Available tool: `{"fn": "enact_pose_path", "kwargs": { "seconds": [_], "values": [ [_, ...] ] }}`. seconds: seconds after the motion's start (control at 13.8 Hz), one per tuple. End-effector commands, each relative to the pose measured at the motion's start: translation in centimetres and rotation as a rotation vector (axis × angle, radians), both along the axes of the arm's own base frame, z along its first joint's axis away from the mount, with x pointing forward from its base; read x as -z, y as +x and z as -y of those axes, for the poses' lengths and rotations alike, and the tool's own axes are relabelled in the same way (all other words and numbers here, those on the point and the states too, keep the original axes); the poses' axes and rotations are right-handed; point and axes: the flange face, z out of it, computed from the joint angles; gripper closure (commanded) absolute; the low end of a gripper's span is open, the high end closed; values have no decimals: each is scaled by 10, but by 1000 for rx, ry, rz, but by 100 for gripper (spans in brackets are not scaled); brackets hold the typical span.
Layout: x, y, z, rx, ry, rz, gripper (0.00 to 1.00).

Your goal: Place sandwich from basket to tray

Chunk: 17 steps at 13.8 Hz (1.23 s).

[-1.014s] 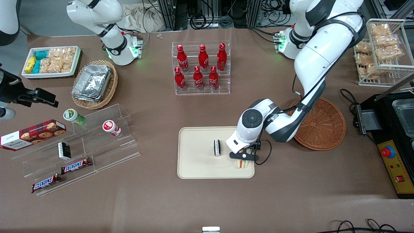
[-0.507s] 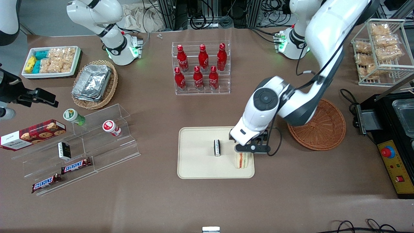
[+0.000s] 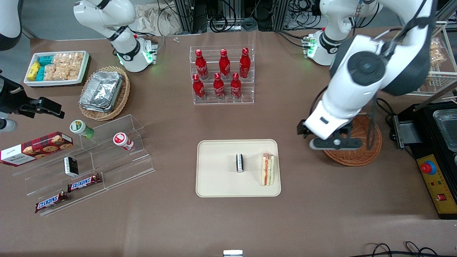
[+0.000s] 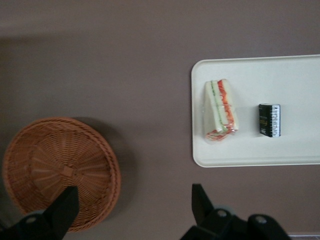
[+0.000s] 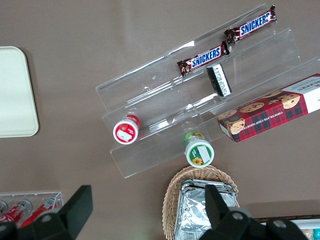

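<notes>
The sandwich point(image 3: 267, 169) point(image 4: 221, 111) lies on the cream tray point(image 3: 221, 182) point(image 4: 280, 75), near the tray's edge toward the working arm's end, with its orange-red and green filling showing. The reddish-brown basket point(image 3: 360, 157) point(image 4: 60, 170) sits beside the tray and holds nothing. My gripper point(image 3: 334, 143) point(image 4: 132, 195) hangs high above the table, over the basket's rim nearest the tray. It is open and nothing is between its fingers.
A small black packet point(image 3: 240, 163) point(image 4: 270, 120) also lies on the tray. A rack of red bottles point(image 3: 223, 75) stands farther from the front camera. An acrylic shelf of snacks point(image 3: 100, 160) is toward the parked arm's end; a black machine point(image 3: 435, 157) is toward the working arm's.
My gripper let go of the sandwich on the tray, rose, and swung away toward the basket. The sandwich stays where it was set down.
</notes>
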Motion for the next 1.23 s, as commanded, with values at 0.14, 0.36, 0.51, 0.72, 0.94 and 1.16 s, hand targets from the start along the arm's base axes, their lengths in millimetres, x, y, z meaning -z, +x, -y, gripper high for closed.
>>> {"fn": "enact_pose_path", "kwargs": {
  "seconds": [0.14,0.36,0.51,0.72,0.94,1.16],
  "values": [
    [-43,-29,-79,-46,-11,-21,0],
    [-61,-52,-140,-40,-56,-14,0],
    [-67,-65,-173,-72,-68,-12,0],
    [-76,-81,-190,-122,-62,-48,0],
    [-86,-75,-184,-224,-67,-29,0],
    [-89,-59,-174,-203,-68,-17,0]
  ]
}}
